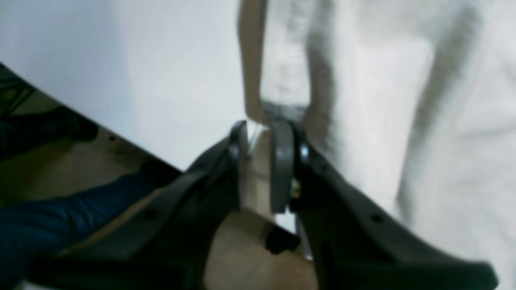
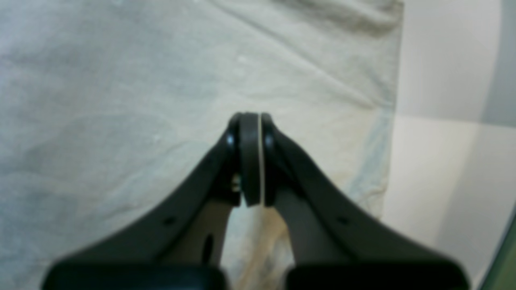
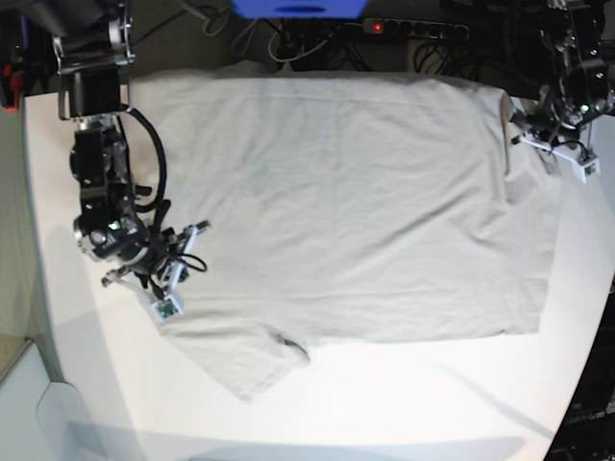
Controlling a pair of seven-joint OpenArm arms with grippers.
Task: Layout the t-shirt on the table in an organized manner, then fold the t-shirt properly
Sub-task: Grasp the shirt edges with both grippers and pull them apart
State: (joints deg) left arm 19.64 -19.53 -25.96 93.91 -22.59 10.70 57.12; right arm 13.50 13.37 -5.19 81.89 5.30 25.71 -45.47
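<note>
Left wrist view: the left gripper [image 1: 262, 133] was seen clenched on a fold of the t-shirt [image 1: 403, 121], with pale cloth pinched between its two pads. The cloth ran away from the gripper in long creases, and bare table [image 1: 169, 80] lay beside it. Past the table edge, a dark blue shape was visible low in the picture; it could not be identified.

Right wrist view: the right gripper [image 2: 250, 121] was seen fully clenched, its pads pressed together with only a thin pale line between them. Whether cloth was caught there could not be told. The t-shirt [image 2: 121, 100] filled the surface beneath the gripper, and its straight edge ended against bare table [image 2: 435, 153].

Base view: the t-shirt [image 3: 356, 211] was spread nearly flat over the middle of the table [image 3: 404, 403], reaching to the far edge. One sleeve pointed toward the near edge. The right gripper [image 3: 168, 288] was positioned at the shirt's edge beside that sleeve. The left gripper [image 3: 538, 134] was positioned at the far corner of the shirt, where the cloth was bunched.
</note>
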